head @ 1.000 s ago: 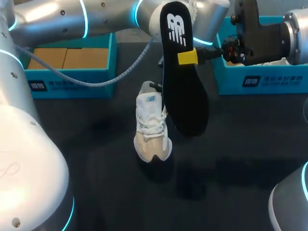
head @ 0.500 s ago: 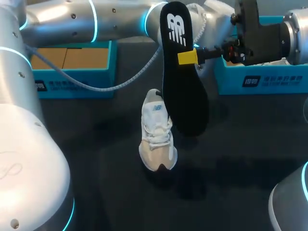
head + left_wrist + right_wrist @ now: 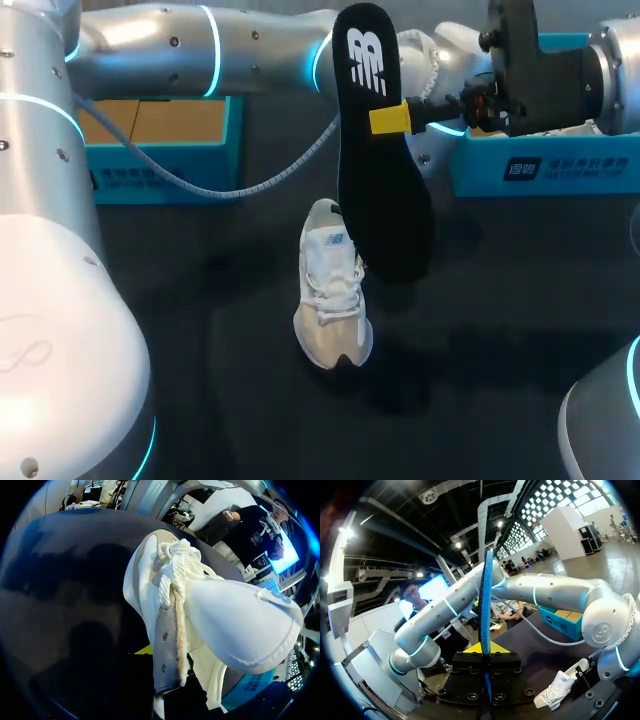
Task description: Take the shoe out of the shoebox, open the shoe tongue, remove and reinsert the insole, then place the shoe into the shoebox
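Observation:
My right gripper (image 3: 388,118) is shut on a black insole (image 3: 380,190) and holds it upright above the table; in the right wrist view the insole (image 3: 486,605) stands edge-on between the fingers. A white shoe (image 3: 333,300) hangs just left of the insole, toe toward the table's front. My left arm (image 3: 200,50) comes across the back, and the insole hides its gripper in the head view. In the left wrist view the shoe (image 3: 200,610) fills the picture, laces and tongue toward me, with a yellow fingertip (image 3: 143,650) at its heel end. The left gripper is shut on the shoe.
A teal shoebox (image 3: 150,170) with a brown cardboard floor stands at the back left. A second teal box (image 3: 540,170) stands at the back right under my right arm. The dark tabletop (image 3: 200,380) stretches in front of the shoe.
The left arm has carried the shoe toward the table's front and slightly to the right. The right gripper and the insole have stayed where they were.

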Robot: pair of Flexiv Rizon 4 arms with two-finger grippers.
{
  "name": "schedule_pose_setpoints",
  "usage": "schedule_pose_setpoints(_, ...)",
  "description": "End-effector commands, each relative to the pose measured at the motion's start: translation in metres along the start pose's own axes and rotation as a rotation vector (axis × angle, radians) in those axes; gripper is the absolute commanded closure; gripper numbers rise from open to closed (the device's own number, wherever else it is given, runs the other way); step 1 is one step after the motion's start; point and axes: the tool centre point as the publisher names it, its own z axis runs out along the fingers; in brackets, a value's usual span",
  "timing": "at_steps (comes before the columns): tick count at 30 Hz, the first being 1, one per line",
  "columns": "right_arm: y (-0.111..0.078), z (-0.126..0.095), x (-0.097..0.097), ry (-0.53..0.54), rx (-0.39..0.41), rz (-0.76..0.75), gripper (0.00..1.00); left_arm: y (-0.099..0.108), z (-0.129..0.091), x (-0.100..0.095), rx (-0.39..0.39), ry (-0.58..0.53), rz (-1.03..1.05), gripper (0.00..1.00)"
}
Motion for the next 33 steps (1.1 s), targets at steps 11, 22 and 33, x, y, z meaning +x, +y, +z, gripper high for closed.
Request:
schedule_pose_setpoints(11, 0.000, 0.002, -0.001, 0.000, 0.000, 0.000, 1.00, -0.002, 0.003, 0.000, 0.013, -0.004, -0.012, 0.00)
schedule_pose_setpoints(22, 0.000, 0.002, -0.001, 0.000, 0.000, 0.000, 1.00, 0.001, -0.027, 0.016, -0.004, -0.161, 0.011, 0.00)
schedule_pose_setpoints(33, 0.000, 0.002, -0.001, 0.000, 0.000, 0.000, 1.00, -0.006, -0.061, 0.038, -0.015, -0.407, 0.059, 0.00)
